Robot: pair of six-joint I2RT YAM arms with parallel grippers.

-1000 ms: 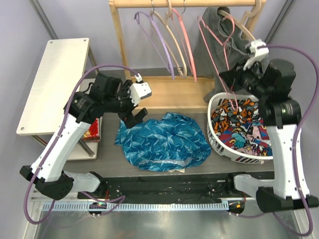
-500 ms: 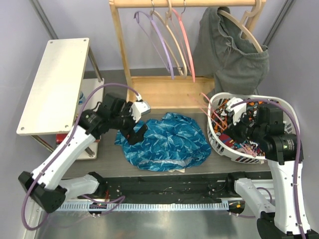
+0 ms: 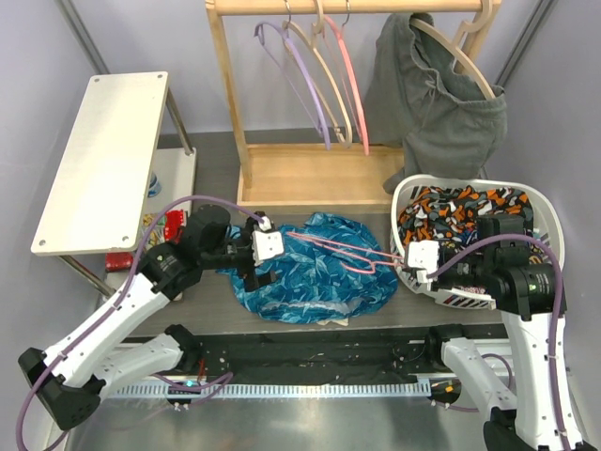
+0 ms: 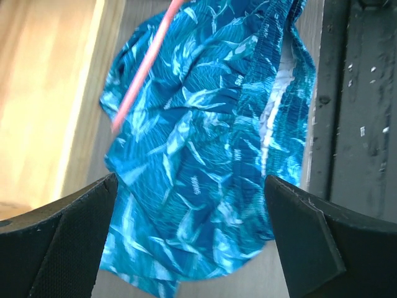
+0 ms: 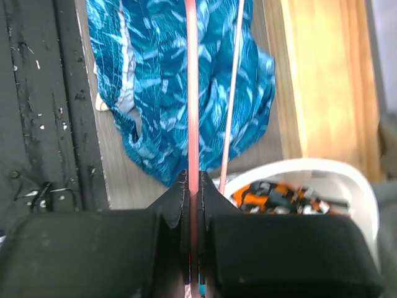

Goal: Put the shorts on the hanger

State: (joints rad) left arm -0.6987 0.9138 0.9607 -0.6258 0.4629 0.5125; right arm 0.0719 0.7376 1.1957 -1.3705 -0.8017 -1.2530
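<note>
The right gripper [image 5: 192, 186] is clamped on the thin pink wire hanger [image 3: 343, 250], which stretches out ahead of its fingers above the crumpled blue leaf-print fabric shorts [image 3: 310, 282]. The left gripper [image 4: 192, 211] hangs with fingers spread wide apart, the shorts lying directly beneath them and the hanger's far end just ahead

Dark grey desk [image 3: 387, 310] being covered mid-surface by blue leaf-print shorts [image 3: 300, 277], being left crumpled in low heap, small white bit being shown at near hem. Wooden rack base [image 3: 310, 174] being carried at far side, just behind shorts. White laundry basket [image 3: 441, 180] being carried at right end, just beside shorts; contact not being made out. Near edge being bordered by black strip [image 3: 329, 355].
</note>
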